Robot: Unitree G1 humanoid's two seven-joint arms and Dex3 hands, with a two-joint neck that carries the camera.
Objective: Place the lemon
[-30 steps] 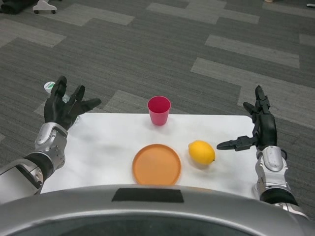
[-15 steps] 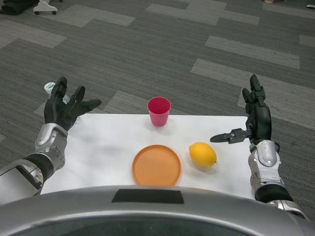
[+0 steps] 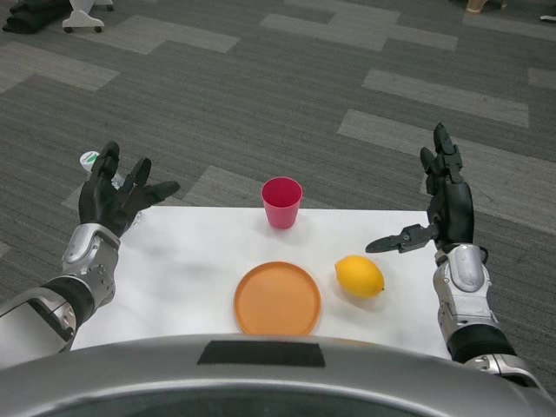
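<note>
A yellow lemon lies on the white table, just right of an orange plate. My right hand hovers above the table's right edge, up and to the right of the lemon, fingers spread and holding nothing; its thumb points left toward the lemon without touching it. My left hand waits over the table's far left corner, fingers apart and empty.
A pink cup stands upright at the table's far edge, behind the plate. A clear bottle with a white and green cap stands at the table's far left corner, behind my left hand. Carpeted floor surrounds the table.
My right hand has risen and drifted slightly left, nearer above the lemon. The view has tilted a little, shifting everything down. The lemon, plate and cup have not moved.
</note>
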